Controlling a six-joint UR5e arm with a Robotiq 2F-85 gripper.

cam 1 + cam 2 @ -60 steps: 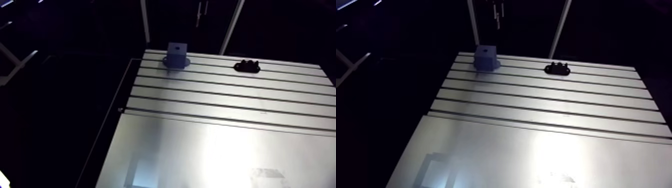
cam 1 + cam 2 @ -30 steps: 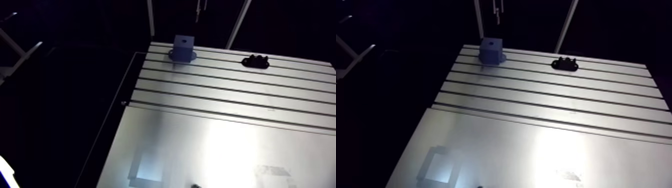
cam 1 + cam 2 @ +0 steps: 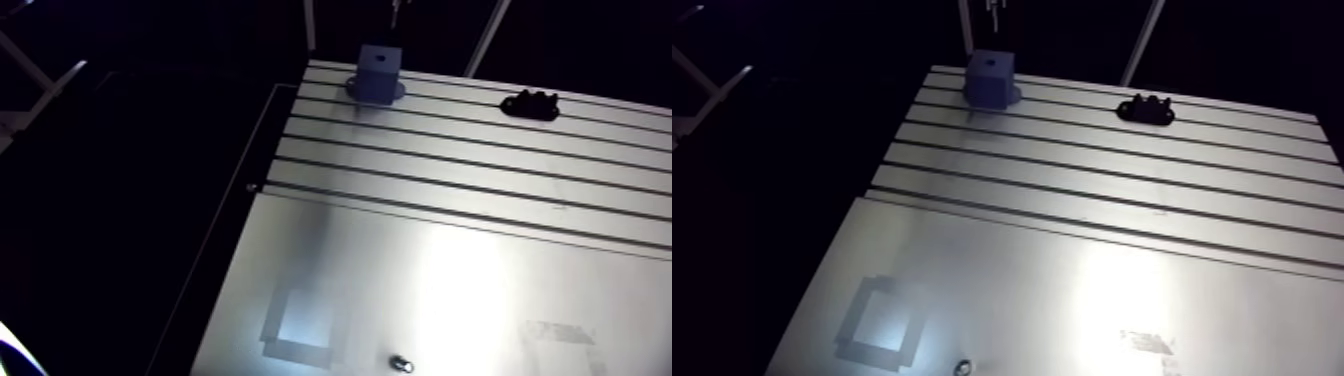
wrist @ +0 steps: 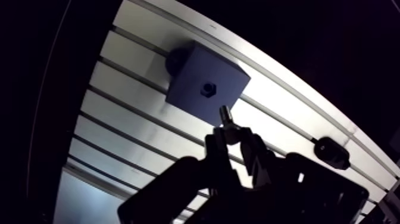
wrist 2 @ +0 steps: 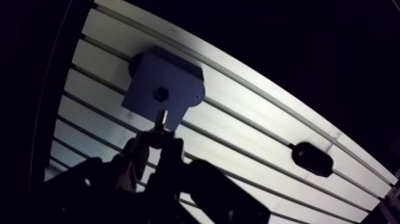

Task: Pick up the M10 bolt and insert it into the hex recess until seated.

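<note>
M10 bolt (image 4: 225, 114), one clamped in end effector (image 4: 233, 136), near one blue block (image 4: 206, 85), one black bracket (image 4: 331, 152) apart.

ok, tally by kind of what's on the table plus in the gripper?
Blue square block with hex recess: 1
Black oval fixture: 1
Silver metal bolt, clamped in the gripper: 1
Small shiny piece on the table, kind unclear: 1
Total: 4

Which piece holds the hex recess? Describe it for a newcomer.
On the slotted aluminium table, look to the far corner. There stands a blue block with a dark hex recess in one face. Its neighbour, a black fixture, is low and flat, not boxy.
</note>
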